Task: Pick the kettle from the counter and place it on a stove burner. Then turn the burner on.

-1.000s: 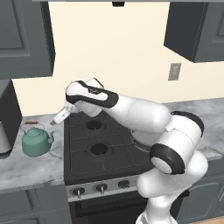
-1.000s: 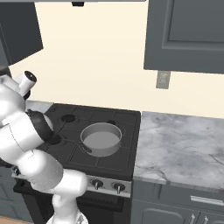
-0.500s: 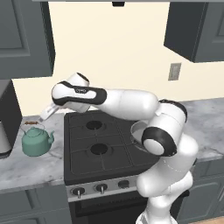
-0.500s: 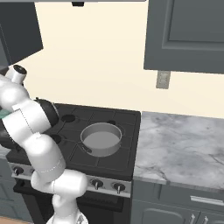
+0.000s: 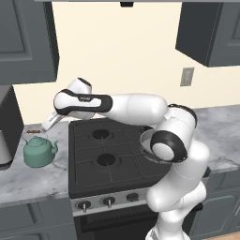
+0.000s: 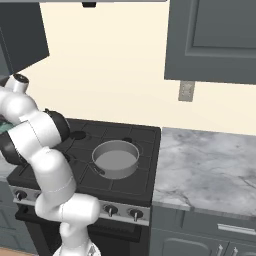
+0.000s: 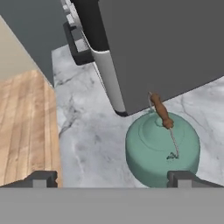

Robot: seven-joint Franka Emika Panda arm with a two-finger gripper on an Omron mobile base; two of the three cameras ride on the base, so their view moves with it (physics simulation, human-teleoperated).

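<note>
The teal-green kettle (image 5: 40, 151) stands upright on the marble counter (image 5: 28, 182), left of the stove, with its orange-brown handle bar (image 7: 161, 112) on top. My gripper (image 5: 46, 126) hangs just above and slightly behind it, pointing down and left, not touching it. In the hand view the kettle (image 7: 162, 148) lies toward the right fingertip (image 7: 183, 178). The gripper (image 7: 112, 179) is open, with nothing between its fingers. The two left stove burners (image 5: 107, 160) are bare black discs under grate bars.
A tall dark appliance (image 5: 8, 123) stands on the counter (image 7: 87, 131) right behind and left of the kettle. A wide grey pan (image 6: 116, 159) sits on the stove's right side. Knobs (image 5: 108, 202) line the stove front. The counter's front edge drops to wooden floor (image 7: 24, 131).
The arm has swung left from above the stove's back left corner to over the kettle on the counter. The gripper stayed open and the kettle has not moved.
</note>
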